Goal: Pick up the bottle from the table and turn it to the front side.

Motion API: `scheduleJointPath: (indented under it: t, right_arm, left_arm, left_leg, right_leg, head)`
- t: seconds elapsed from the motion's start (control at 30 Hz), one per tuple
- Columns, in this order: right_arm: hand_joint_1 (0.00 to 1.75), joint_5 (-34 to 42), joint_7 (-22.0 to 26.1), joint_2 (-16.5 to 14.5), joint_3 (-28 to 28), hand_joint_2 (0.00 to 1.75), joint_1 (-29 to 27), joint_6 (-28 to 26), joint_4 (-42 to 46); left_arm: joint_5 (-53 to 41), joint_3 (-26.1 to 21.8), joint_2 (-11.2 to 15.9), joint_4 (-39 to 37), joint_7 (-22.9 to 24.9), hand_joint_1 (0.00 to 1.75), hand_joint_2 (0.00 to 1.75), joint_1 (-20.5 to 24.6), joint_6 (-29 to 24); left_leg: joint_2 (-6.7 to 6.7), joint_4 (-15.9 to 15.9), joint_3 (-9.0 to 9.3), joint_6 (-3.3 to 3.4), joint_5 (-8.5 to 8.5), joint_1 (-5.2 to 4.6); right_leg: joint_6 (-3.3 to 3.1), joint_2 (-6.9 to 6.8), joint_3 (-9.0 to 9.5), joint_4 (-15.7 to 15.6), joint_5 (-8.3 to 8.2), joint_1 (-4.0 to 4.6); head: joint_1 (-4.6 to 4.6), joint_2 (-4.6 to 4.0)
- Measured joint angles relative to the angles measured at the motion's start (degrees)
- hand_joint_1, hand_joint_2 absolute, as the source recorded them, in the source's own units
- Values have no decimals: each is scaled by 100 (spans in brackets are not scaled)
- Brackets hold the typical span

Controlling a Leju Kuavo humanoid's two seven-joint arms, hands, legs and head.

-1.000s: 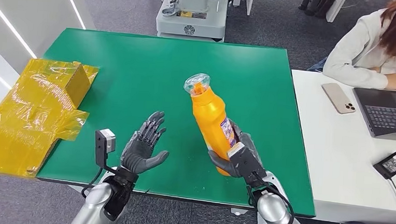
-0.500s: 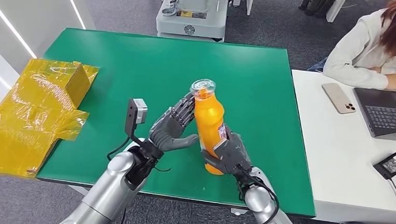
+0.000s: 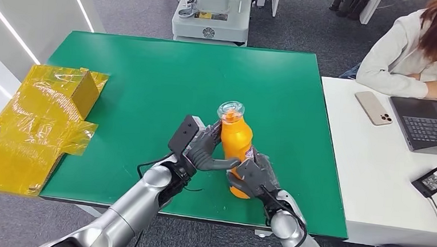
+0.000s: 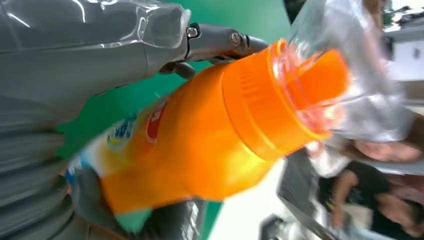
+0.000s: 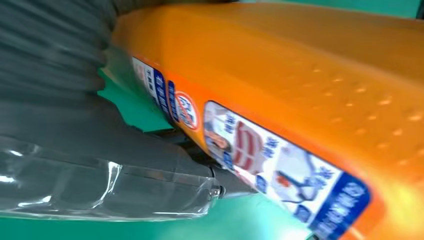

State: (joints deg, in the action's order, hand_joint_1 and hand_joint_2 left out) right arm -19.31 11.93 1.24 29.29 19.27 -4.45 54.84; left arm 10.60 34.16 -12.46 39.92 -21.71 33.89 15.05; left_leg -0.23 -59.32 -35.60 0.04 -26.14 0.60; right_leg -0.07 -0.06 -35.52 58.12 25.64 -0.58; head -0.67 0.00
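An orange bottle [image 3: 236, 143] with a clear cap [image 3: 231, 109] stands nearly upright over the near part of the green table [image 3: 150, 79]. My right hand [image 3: 254, 177] grips its lower body from the right. My left hand [image 3: 202, 148] wraps around its middle from the left, thumb across the front. In the left wrist view the bottle [image 4: 210, 145] lies against my left hand [image 4: 75, 55], neck and cap pointing away. In the right wrist view the printed label [image 5: 260, 155] of the bottle faces the camera, with my right hand [image 5: 75, 150] closed beneath it.
A box in yellow wrap [image 3: 39, 118] lies at the table's left edge. A white table on the right carries a phone [image 3: 373, 108], a laptop [image 3: 431, 125] and a charger [image 3: 433, 181], with a person [image 3: 421, 50] seated there. A grey machine base [image 3: 211, 14] stands behind the green table.
My left hand moved right from an open pose and closed around the bottle. The bottle went from tilted to nearly upright and came lower and slightly right in my right hand.
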Motion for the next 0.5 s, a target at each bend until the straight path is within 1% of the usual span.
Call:
scheduleJointPath:
  t: [0.1, 0.2, 0.4, 0.47, 0.5]
  right_arm:
    - [175, -104, -5, -12, 16, 175, 3, 14, -17]
    - [175, -161, 20, -17, 44, 175, 9, 27, -46]
    - [175, -182, 71, -17, 91, 175, 63, 76, -146]
    - [175, -225, 106, -20, 128, 175, 96, 83, -198]
    - [175, -243, 120, -22, 146, 175, 108, 80, -221]
  left_arm:
    - [-146, 22, 38, -264, -22, 0, 175, 73, -171]
    - [-20, 20, 95, -505, 24, 0, 175, 143, -66]
    - [684, -121, 175, -728, 234, 0, 175, 235, 597]
    - [1010, -205, 162, -736, 373, 4, 175, 244, 857]
    - [1192, -245, 146, -732, 456, 10, 175, 245, 980]
  left_leg:
    - [0, 1, 2, 0, 1, 0]
    - [0, 0, 2, -1, 2, 0]
    - [0, 0, 2, -1, 1, 0]
    - [0, 0, 2, -1, 1, -1]
    - [-1, -1, 2, -1, 1, 0]
  right_leg:
    - [0, 0, 2, 1, 0, 0]
    - [0, 0, 3, 1, 0, 0]
    - [0, 0, 4, 1, 0, 0]
    - [0, -1, 4, 0, 0, -1]
    - [0, -1, 5, 0, 0, -1]
  head:
    - [-1, 0]
    - [0, 0]
    - [-1, 0]
    - [-1, 0]
    - [0, 0]
